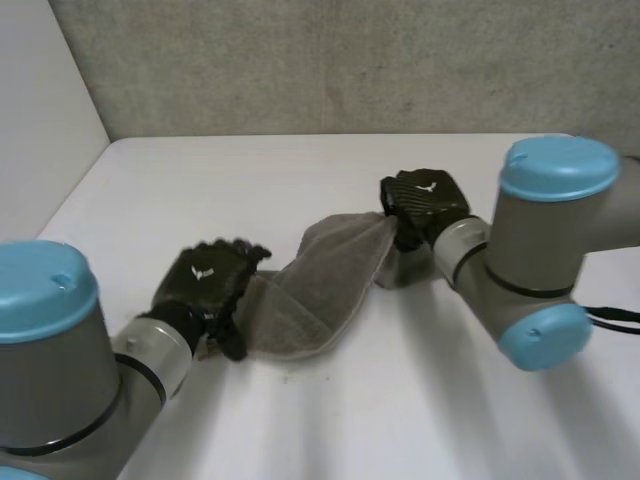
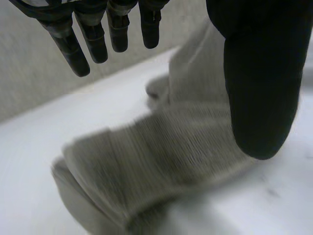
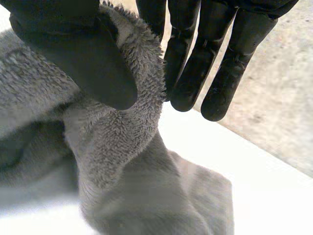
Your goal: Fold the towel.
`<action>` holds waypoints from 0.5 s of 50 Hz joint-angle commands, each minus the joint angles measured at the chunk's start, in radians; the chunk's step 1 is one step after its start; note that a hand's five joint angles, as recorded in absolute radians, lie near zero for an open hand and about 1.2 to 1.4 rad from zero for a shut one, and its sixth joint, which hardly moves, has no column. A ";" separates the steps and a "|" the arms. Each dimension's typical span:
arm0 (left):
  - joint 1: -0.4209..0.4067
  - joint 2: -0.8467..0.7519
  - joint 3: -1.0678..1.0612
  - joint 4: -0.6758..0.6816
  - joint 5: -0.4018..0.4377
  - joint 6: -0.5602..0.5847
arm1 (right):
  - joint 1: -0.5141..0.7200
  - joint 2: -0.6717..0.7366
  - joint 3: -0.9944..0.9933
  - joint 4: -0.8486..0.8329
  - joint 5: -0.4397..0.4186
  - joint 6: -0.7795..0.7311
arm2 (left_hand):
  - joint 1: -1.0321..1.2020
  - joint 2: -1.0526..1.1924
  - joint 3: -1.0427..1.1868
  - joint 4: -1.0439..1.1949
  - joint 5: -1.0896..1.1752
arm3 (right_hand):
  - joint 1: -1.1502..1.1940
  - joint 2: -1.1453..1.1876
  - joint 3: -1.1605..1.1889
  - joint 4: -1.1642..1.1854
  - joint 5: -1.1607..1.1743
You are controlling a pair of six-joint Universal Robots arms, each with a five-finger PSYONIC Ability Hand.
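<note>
Towel (image 1: 320,288) strung diagonally mid-frame: upper-right end pinched by right hand (image 1: 425,202); lower-left end beside left hand (image 1: 205,280), spread, empty.

The white counter (image 1: 400,420) runs back to a grey wall (image 1: 330,60), with a white wall (image 1: 40,120) along its left side. A grey terry towel (image 1: 310,300) lies bunched across its middle. The towel's near-left part rests on the surface and its far-right end is raised off it.

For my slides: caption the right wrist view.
Right hand pinching grey towel between thumb and fingers, over the white table.
</note>
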State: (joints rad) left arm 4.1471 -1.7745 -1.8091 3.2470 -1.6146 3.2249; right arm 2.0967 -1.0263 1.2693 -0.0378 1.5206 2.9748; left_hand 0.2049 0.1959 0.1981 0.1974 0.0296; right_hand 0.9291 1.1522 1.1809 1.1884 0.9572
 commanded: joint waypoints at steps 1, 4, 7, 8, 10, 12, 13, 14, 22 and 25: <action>0.004 -0.106 -0.010 0.000 0.039 -0.022 | -0.060 -0.104 0.117 0.035 -0.003 -0.092 | 0.070 0.079 0.077 0.077 0.071 | 0.467 0.244 0.215 0.208 0.264; 0.005 -0.137 -0.007 0.002 0.042 -0.022 | -0.069 -0.126 0.153 0.036 -0.003 -0.111 | 0.199 0.208 0.206 0.206 0.200 | 0.467 0.244 0.215 0.208 0.264; 0.007 -0.172 0.000 0.008 0.039 -0.022 | -0.076 -0.132 0.180 0.036 -0.003 -0.120 | 0.252 0.261 0.259 0.260 0.253 | 0.467 0.244 0.215 0.208 0.264; 0.008 -0.190 0.008 0.010 0.039 -0.022 | -0.076 -0.132 0.191 0.036 -0.003 -0.122 | 0.252 0.261 0.259 0.260 0.253 | 0.467 0.244 0.215 0.208 0.264; 0.012 -0.203 0.013 0.016 0.038 -0.022 | -0.076 -0.133 0.200 0.038 -0.003 -0.122 | 0.252 0.261 0.259 0.260 0.253 | 0.467 0.244 0.215 0.208 0.264; 0.019 -0.210 0.017 0.023 0.036 -0.020 | -0.078 -0.135 0.206 0.038 -0.005 -0.122 | 0.252 0.261 0.259 0.260 0.253 | 0.467 0.244 0.215 0.208 0.264; 0.027 -0.215 0.019 0.033 0.036 -0.020 | -0.078 -0.138 0.214 0.038 -0.005 -0.122 | 0.258 0.267 0.265 0.266 0.259 | 0.467 0.244 0.215 0.208 0.264; 0.027 -0.215 0.019 0.033 0.036 -0.020 | -0.078 -0.138 0.214 0.038 -0.005 -0.122 | 0.258 0.267 0.265 0.266 0.259 | 0.467 0.244 0.215 0.208 0.264; 0.045 -0.244 0.031 0.096 0.036 -0.019 | -0.080 -0.146 0.237 0.038 -0.005 -0.126 | 0.393 0.402 0.400 0.401 0.394 | 0.467 0.244 0.215 0.208 0.264; 0.047 -0.269 0.046 0.100 0.036 -0.019 | -0.083 -0.149 0.236 0.036 -0.005 -0.126 | 0.472 0.481 0.479 0.480 0.473 | 0.467 0.244 0.215 0.208 0.264</action>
State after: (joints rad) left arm 4.1877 -2.0054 -1.7832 3.3242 -1.5785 3.2051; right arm 2.0180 -1.1701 1.5037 -0.0001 1.5156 2.8477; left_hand 0.4898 0.4914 0.4914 0.4918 0.3177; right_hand 0.9292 1.1615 1.1809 1.1886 0.9616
